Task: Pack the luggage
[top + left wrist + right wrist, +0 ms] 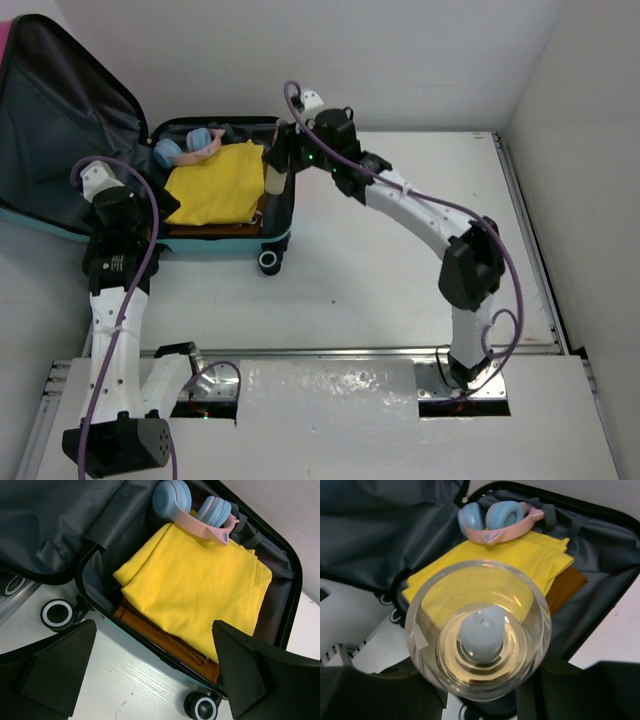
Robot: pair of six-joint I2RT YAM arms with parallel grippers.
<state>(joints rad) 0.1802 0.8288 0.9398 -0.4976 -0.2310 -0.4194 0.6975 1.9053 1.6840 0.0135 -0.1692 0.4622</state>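
Looking into the luggage (225,242), you find it open at the far left of the table (400,290). Its lid (60,100) is propped up and leans away to the left, and its tray lies flat. A folded yellow cloth (215,185) covers most of the tray, with an orange cloth (165,640) showing beneath its near edge. Headphones (190,145) are tucked against the tray's far wall, touching the yellow cloth. Two wheels jut out from the near rim toward the arms.

For moving room, the tabletop to the right of the case is bare as far as the side wall. Inside the tray, only a strip of dark lining shows along the right rim, beside the yellow cloth.

Your right gripper (278,158) hangs over that right rim, clamped on a clear bottle (477,630) with a pale blue cap. The bottle is off the table, with the yellow cloth below it.

Your left gripper (154,627) hovers at the tray's near-left rim with its jaws spread wide, holding nothing. The rim and the edge of the cloths lie under the gap.
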